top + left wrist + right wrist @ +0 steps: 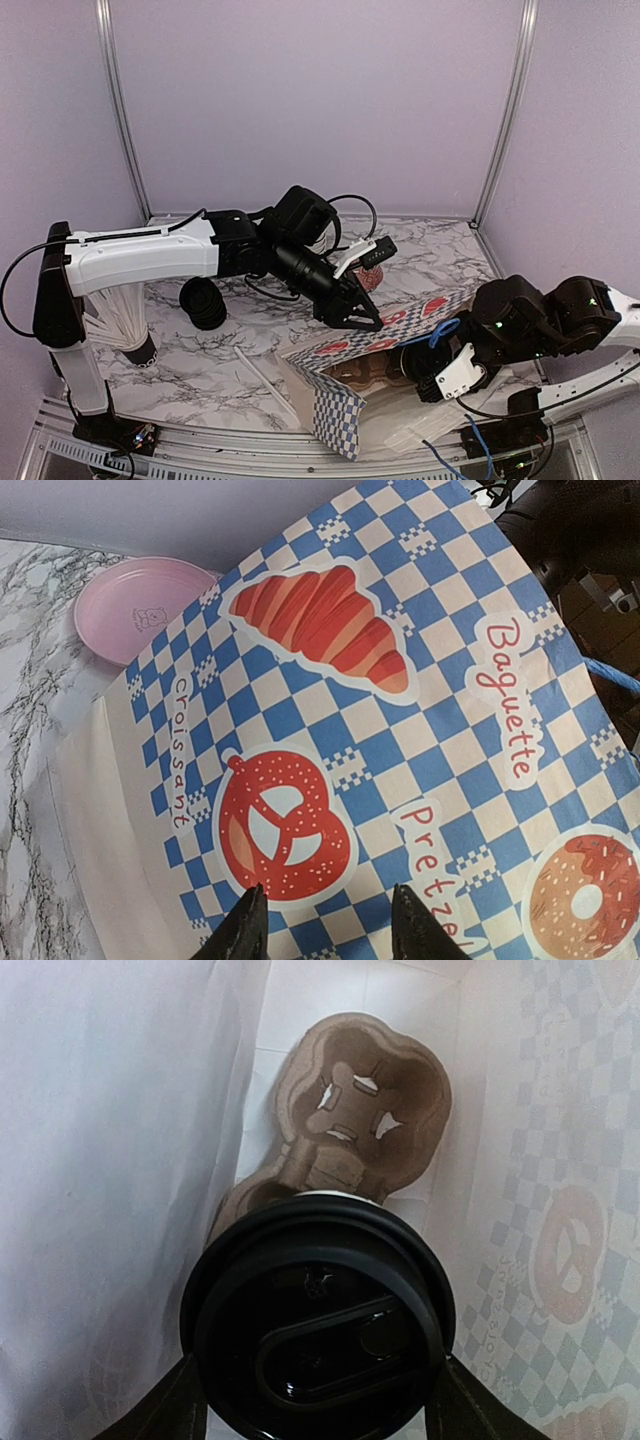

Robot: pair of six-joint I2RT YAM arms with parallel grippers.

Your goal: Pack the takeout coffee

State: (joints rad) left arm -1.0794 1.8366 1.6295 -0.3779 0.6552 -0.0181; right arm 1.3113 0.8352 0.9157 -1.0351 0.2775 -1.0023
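Note:
The takeout coffee [320, 1310] shows in the right wrist view as a black lid seen from above. My right gripper [315, 1400] is shut on it, one finger at each side, inside the blue-checked paper bag [560, 1260]. Beyond the cup, a brown cardboard cup carrier [360, 1110] lies deep in the bag. From above, the bag [420, 312] lies on its side, its mouth toward my right gripper [425, 383]. My left gripper [358, 318] is at the bag's upper side. Its fingers [245, 925] are part shut at the printed pretzel.
A pink plate [140, 605] sits on the marble table just beyond the bag. At the left lie a stack of black lids [203, 303] and a long stack of white-rimmed cups [118, 318]. A white straw [262, 380] lies near the bag's left end.

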